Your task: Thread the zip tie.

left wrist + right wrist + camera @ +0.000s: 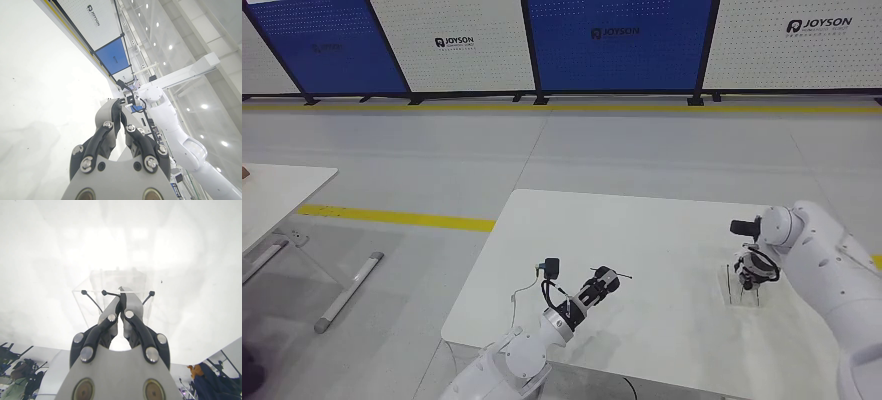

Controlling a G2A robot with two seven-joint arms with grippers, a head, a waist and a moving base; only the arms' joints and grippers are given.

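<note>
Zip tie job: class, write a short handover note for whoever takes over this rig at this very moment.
Left tool: shut, with a loose zip tie across its tips, over the table.
Right tool: shut on the strap of the middle zip tie in the clear stand.
Done: both ties gripped, it seems.
Left: no threading visible yet; a tail must go through a head.

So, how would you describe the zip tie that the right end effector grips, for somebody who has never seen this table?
On the white table, look at the clear stand near the right-hand edge. Three black zip ties rise from it; the middle zip tie is the only one whose strap ends in the shut right end effector.
</note>
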